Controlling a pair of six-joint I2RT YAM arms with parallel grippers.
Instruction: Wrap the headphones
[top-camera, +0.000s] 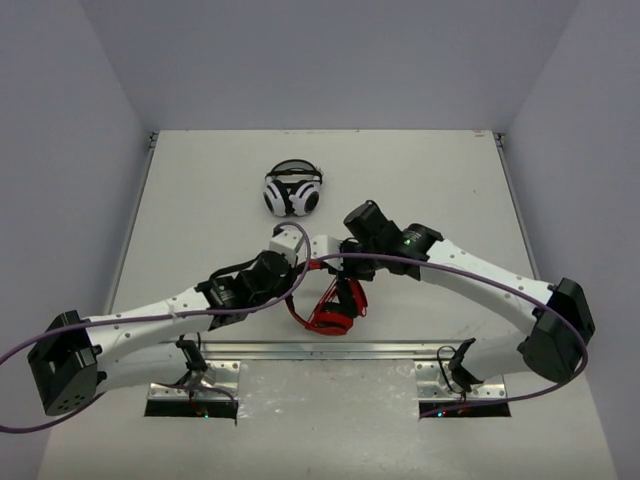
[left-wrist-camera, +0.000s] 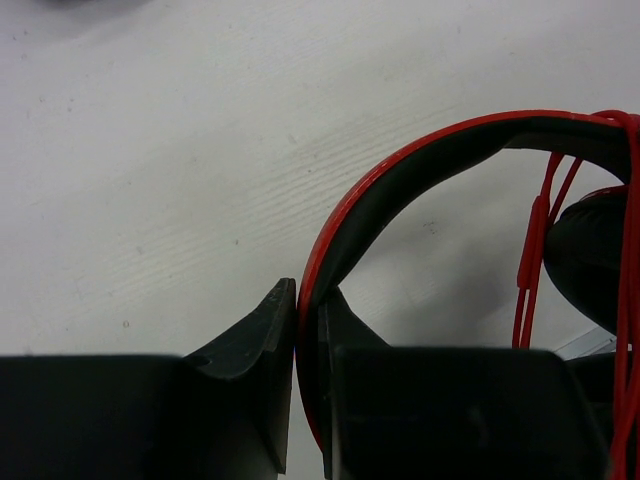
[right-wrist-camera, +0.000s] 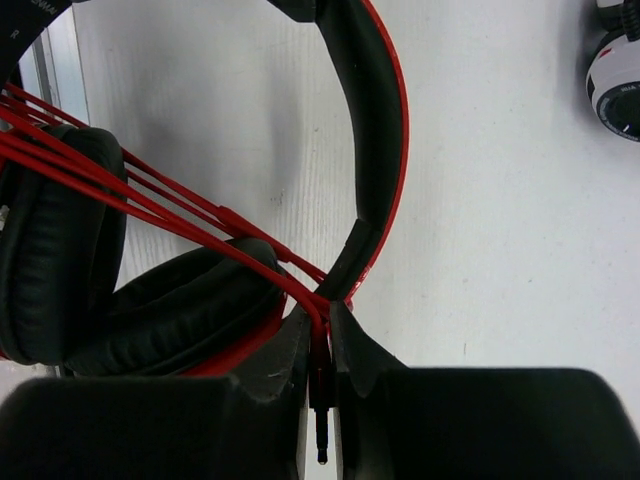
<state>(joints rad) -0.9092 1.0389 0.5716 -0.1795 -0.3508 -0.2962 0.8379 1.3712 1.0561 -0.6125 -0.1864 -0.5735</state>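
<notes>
The red headphones (top-camera: 330, 308) with black cushions are held above the table near its front edge, between both arms. My left gripper (left-wrist-camera: 308, 305) is shut on the red, black-lined headband (left-wrist-camera: 400, 170). My right gripper (right-wrist-camera: 321, 322) is shut on the plug end of the thin red cable (right-wrist-camera: 180, 205), with the black jack plug (right-wrist-camera: 320, 420) poking out between its fingers. Several strands of the cable run across the black ear cushions (right-wrist-camera: 150, 320). In the top view the left gripper (top-camera: 298, 262) and right gripper (top-camera: 345, 280) sit close together over the headphones.
White-and-black headphones (top-camera: 293, 190) lie at the back middle of the table and show at the right wrist view's top right corner (right-wrist-camera: 615, 90). A metal rail (top-camera: 330, 350) runs along the table's front edge. Grey walls enclose the table.
</notes>
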